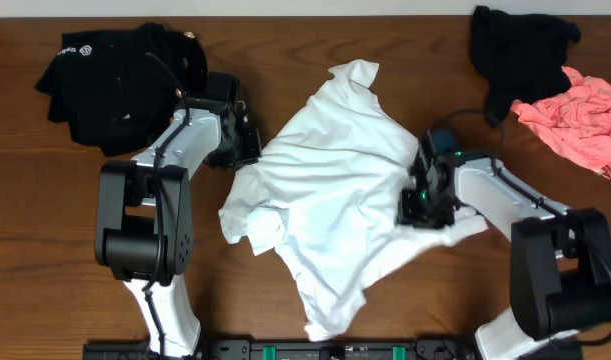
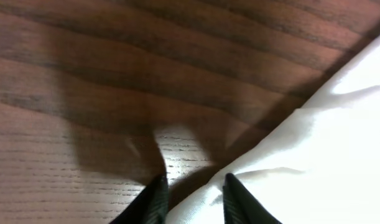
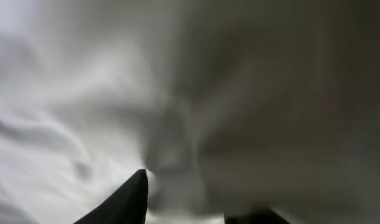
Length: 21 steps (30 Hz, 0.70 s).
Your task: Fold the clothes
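Left wrist view: the left claw point(image 2: 194, 191) stands parted, its dark fingers point(image 2: 156, 204) astride the edge of the white shirt point(image 2: 314, 143), which spreads off toward 3 o'clock. In the right wrist view the right claw point(image 3: 199, 202) is sunk in blurred white folds, and I cannot tell whether it pinches them.

Overhead, the shirt lies crumpled mid-tabletop point(image 1: 285, 40), with the left claw at its 9 o'clock edge and the right at 3 o'clock. A black heap point(image 1: 115, 80) lies at 10 o'clock, a black piece point(image 1: 515, 50) at 1 o'clock and a rumpled pink piece point(image 1: 580, 120) at 2 o'clock. The tabletop is dark, grained wood.
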### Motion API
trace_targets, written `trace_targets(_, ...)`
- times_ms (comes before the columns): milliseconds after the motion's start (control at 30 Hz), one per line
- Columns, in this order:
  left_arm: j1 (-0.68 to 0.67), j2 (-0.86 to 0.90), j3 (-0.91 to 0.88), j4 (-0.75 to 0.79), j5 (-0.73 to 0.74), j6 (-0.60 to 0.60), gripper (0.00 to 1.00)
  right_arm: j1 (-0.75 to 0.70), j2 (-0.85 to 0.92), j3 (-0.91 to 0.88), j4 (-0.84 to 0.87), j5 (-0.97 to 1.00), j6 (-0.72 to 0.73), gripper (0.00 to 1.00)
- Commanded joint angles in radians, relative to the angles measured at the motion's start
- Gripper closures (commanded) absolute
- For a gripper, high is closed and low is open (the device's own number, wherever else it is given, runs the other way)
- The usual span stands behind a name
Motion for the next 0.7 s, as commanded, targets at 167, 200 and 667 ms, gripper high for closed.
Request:
trace_targets(167, 0.003, 0.014, 0.008, -0.021, -0.009, 0.002, 0.65, -0.108, 0.367, -0.028, 0.217, 0.216, 0.013, 0.59)
trace_targets(200, 0.003, 0.014, 0.008, -0.021, -0.009, 0.002, 0.64, -0.123, 0.368, -0.017, 0.224, 0.224, 0.013, 0.59)
trace_targets(667, 0.003, 0.014, 0.008, -0.019, -0.009, 0.002, 0.64, -0.352, 0.368, 0.200, 0.259, 0.425, -0.123, 0.59)
